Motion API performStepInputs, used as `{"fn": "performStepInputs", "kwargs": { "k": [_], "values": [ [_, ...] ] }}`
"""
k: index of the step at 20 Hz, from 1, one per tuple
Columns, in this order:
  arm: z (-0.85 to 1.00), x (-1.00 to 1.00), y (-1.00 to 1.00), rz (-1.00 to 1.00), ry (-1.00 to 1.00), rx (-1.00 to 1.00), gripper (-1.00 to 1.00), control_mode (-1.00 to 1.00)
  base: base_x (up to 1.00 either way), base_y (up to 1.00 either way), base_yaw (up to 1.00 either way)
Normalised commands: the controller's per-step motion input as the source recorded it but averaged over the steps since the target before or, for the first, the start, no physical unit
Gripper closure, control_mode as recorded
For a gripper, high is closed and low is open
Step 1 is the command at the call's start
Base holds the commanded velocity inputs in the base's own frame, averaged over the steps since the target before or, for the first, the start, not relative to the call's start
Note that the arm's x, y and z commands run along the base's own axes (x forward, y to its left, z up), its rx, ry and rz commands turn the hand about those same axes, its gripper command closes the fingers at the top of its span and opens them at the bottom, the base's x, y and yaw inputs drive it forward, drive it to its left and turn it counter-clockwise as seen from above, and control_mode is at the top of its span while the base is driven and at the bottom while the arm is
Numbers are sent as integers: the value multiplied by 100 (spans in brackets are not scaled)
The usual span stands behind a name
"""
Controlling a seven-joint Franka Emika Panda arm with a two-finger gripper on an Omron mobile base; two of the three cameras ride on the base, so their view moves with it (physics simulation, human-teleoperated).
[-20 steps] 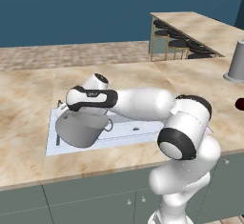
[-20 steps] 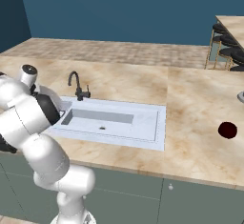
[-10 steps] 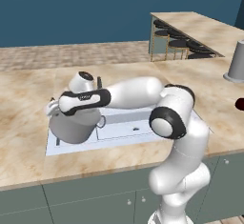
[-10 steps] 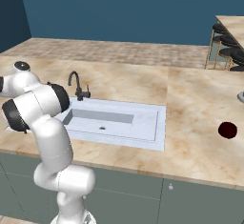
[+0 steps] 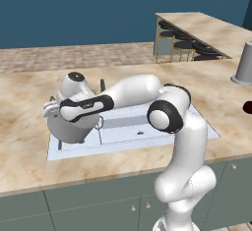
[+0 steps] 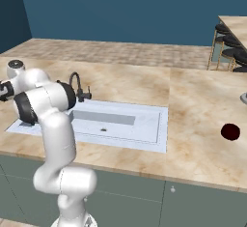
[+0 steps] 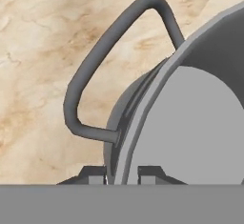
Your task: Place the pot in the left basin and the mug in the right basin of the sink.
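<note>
Jaws pinch the rim of the pot [image 7: 190,123]: in the hand view the two dark finger tips stand one on each side of the pot wall, with the gripper [image 7: 122,174] narrow between them. After that, from largest to smallest. A beige marble counter [image 5: 29,161] carries the white sink [image 6: 144,141]. The right basin [image 6: 116,124], long and wide, lies at the picture's centre in the right base view. In the left base view the left basin [image 5: 55,150] sits at 9 o'clock from the picture's centre, and the grey pot hangs tilted over it, held at its rim. A loop handle [image 7: 90,70] juts from the pot at 10 o'clock in the hand view. The black faucet [image 6: 76,83] rises behind the sink. The mug [image 6: 230,132] stands on the counter at 3 o'clock, well apart from the sink.
</note>
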Motion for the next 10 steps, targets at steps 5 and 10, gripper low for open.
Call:
{"fn": "performStepInputs", "kwargs": {
  "k": [5, 10],
  "values": [
    [-15, 36, 14, -8, 0, -13, 100, -100, 0, 0, 0],
    [-49, 19, 15, -6, 3, -15, 100, -100, 0, 0, 0]
  ]
}}
